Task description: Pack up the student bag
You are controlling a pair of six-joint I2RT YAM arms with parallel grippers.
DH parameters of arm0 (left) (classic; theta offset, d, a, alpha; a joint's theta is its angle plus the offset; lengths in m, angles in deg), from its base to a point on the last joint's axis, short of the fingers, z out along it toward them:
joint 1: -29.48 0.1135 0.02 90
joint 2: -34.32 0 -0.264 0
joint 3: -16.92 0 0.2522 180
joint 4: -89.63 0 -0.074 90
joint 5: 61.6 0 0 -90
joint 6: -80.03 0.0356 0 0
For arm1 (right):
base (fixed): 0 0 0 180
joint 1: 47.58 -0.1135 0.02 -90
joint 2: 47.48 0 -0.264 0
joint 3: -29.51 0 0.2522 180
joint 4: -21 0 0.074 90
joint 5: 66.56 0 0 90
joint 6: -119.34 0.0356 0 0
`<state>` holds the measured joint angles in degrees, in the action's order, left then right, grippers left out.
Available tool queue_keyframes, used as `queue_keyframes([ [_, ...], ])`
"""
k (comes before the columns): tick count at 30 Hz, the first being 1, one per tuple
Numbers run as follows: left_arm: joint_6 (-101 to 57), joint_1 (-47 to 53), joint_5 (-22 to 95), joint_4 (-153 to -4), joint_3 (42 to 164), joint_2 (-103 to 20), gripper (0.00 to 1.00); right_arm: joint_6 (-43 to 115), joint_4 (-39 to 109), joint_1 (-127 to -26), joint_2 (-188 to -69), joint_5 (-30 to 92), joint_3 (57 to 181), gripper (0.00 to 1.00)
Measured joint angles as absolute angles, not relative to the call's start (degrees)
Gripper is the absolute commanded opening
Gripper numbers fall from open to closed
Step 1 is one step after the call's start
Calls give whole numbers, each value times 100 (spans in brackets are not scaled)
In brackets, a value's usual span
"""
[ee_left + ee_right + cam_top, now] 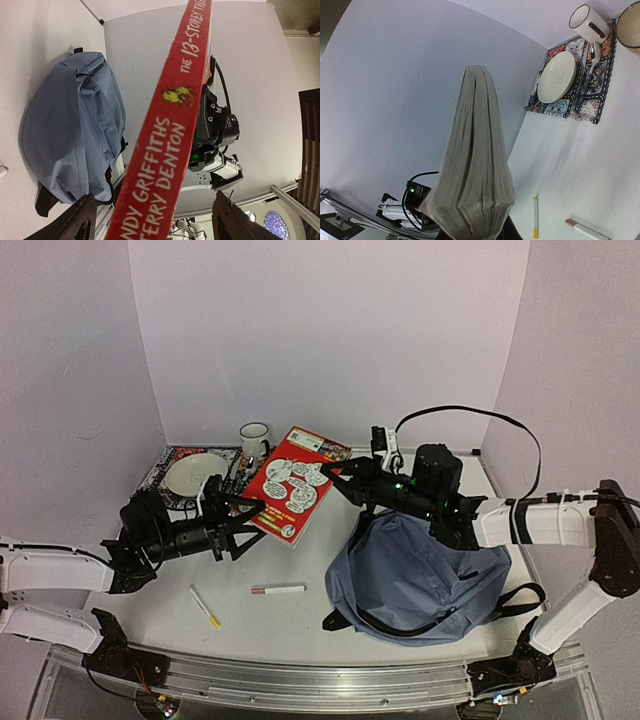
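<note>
Hanging clamped in the right gripper (pixel 336 471), red book (pixel 292 486) awaits packing; left gripper (pixel 248 510) gapes open; student bag (pixel 410 575), at five o'clock, seemingly unpacked.

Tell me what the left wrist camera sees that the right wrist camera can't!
Only the left wrist view shows the soft grey-blue fabric backpack and the red lettered spine of the thick paperback book. Only the right wrist view shows the white mug, round cream plate, patterned placemat and white yellow-tipped pen, plus the book's page edges. Both show that same book.
</note>
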<state>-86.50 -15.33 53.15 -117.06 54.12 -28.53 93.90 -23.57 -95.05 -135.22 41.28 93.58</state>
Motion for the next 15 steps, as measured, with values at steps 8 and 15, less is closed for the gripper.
queue_keyframes([
  [8,-8679,-1822,4632,-11720,5421,-2915,80,9657,-2871,-9984,-13522,3095,9211,0],
  [15,-8684,-1886,4372,-11811,5447,-3151,59,9905,-3222,-10226,-13639,2405,9036,0],
])
